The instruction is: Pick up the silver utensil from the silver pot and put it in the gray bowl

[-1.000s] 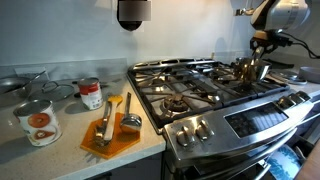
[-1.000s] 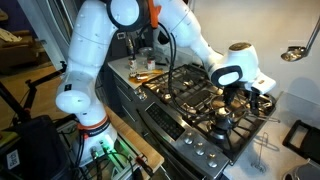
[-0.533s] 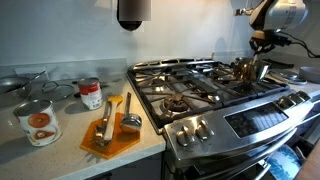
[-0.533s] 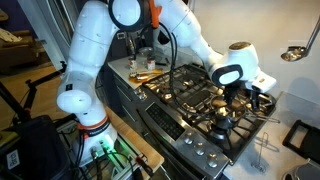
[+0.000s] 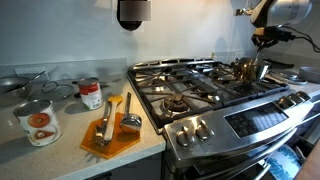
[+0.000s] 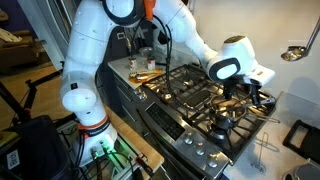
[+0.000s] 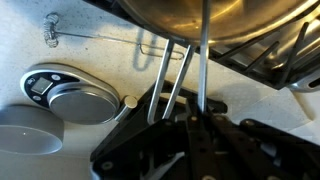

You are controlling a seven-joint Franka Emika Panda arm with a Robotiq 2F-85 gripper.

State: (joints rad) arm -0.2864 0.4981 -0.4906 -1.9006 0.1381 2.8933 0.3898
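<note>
Gripper [image 5: 262, 44], upper right, has risen slightly, clamped on thin shiny silver utensil [image 7: 204, 60]; extraction from small round silver pot [image 5: 247, 68] starting.

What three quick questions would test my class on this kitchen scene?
1. True or false: the silver pot stands on the gas stove.
2. What lies on the orange board? A) a yellow-handled spatula B) a banana C) a glass cup
3. Fill in: in the wrist view the hand is closed on the thin handle of the ____.
Key: 1 true; 2 A; 3 silver utensil.
</note>
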